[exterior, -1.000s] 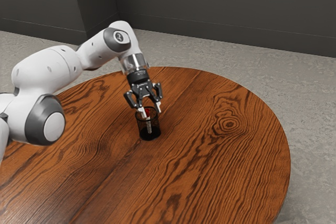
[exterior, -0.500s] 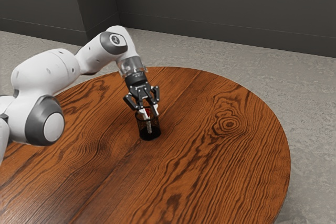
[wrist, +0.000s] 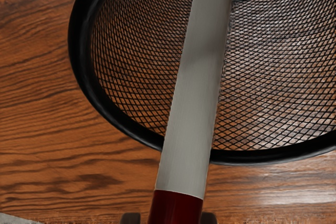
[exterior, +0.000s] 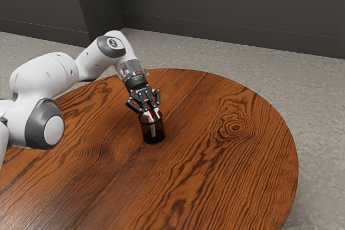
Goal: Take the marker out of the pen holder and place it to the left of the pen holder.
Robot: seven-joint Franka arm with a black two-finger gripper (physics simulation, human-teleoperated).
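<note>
Revealing pen holder point(wrist: 77, 56) mesh behind marker point(wrist: 194, 87), wrist view, exterior view adding end effector point(exterior: 153, 113), grip unclear

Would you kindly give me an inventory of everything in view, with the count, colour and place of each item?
Marker: one, greyish white with a red end, standing in the pen holder, red end up.
Mesh pen holder: one, black, upright on the table, below the hand.
Round wooden table: one, reddish brown with dark grain, under the pen holder.
Floor: one, mottled grey, around the table.
Walls: several faces, dark grey, beyond the floor.
Robot arm: one, white with grey joint covers, coming in from the exterior view's left.
Hand: one, black, at the marker's red end.
</note>
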